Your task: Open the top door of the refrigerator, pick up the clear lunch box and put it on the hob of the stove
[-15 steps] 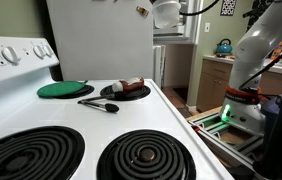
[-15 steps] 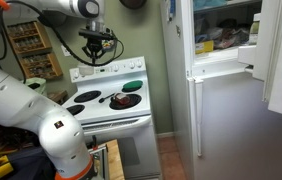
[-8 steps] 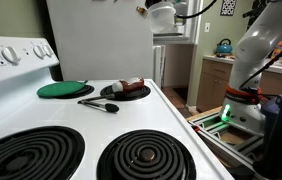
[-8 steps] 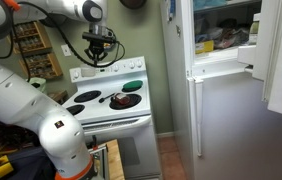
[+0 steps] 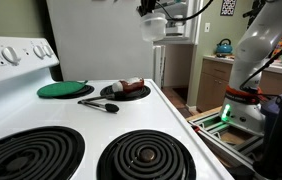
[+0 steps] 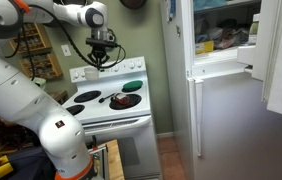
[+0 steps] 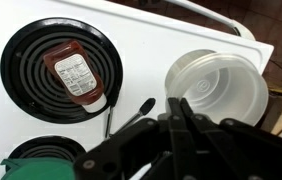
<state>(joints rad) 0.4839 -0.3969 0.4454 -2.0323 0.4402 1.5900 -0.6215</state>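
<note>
Plainly, in an exterior view the tool (image 5: 153,11) hangs high over the back of the hob (image 5: 86,118). It is closed as tight as it goes on the clear lunch box (image 5: 153,26), which dangles just beneath it in front of the refrigerator (image 5: 101,40). So narrow a pinch on a thin edge could let the tub swing or slip during the descent. In an exterior view from farther off, the tool (image 6: 103,60) is above the stove (image 6: 106,100), well apart from the open top door (image 6: 281,55); the tub is a pale shape just below the tool there. In the wrist view the lunch box (image 7: 219,85) sits up and to the right of the tool (image 7: 181,104), touching it at its edge, with white enamel behind. Lowered off-line, it could land on the labelled bottle (image 7: 78,75) or the black utensil (image 7: 129,115).
</note>
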